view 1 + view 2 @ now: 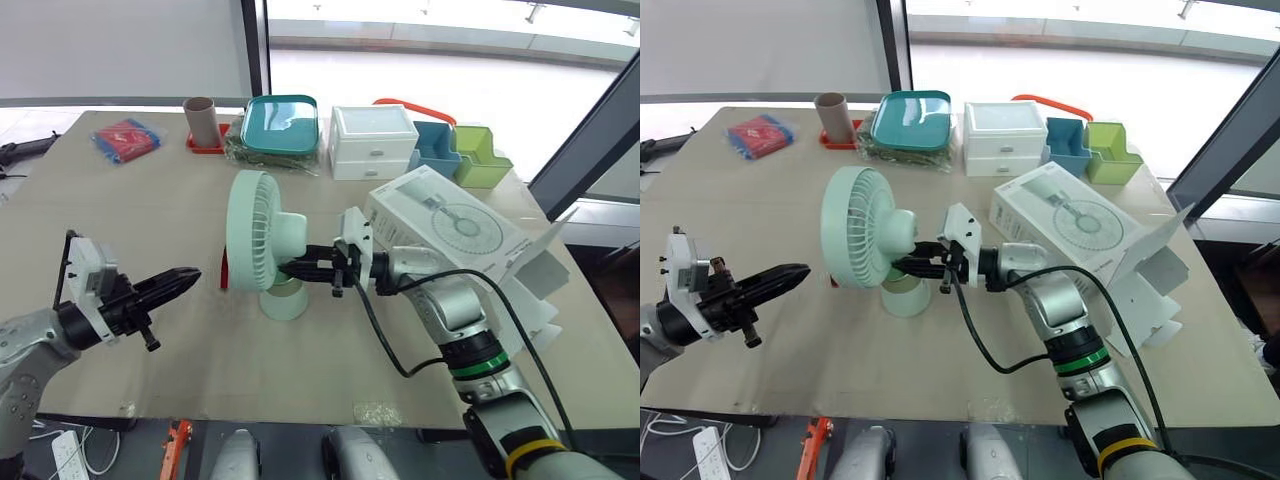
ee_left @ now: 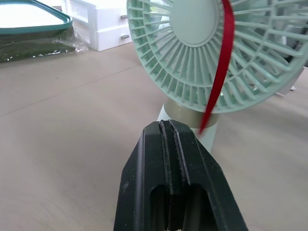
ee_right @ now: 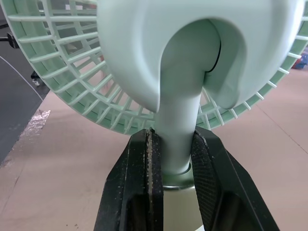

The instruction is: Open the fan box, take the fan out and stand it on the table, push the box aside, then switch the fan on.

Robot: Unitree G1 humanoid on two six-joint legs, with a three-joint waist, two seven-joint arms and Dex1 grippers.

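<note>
The mint-green fan (image 1: 262, 232) stands upright on its round base in the middle of the table, grille facing my left side. A red ribbon (image 2: 224, 62) hangs down the front of the grille. My right gripper (image 1: 292, 268) reaches in from behind and is shut on the fan's neck (image 3: 180, 120), one finger pressed to each side. My left gripper (image 1: 185, 275) hovers low over the table a short way in front of the grille, fingers (image 2: 166, 144) pressed together with nothing between them. The white fan box (image 1: 450, 225) lies behind my right arm, its end flap (image 1: 545, 265) hanging open.
Along the table's far edge stand a brown tube (image 1: 200, 120), a teal tray (image 1: 280, 122), a white drawer unit (image 1: 372, 140), and blue (image 1: 435, 148) and green (image 1: 480, 155) organisers. A red-and-blue packet (image 1: 127, 138) lies far left. A black cable (image 1: 385, 345) loops from my right wrist.
</note>
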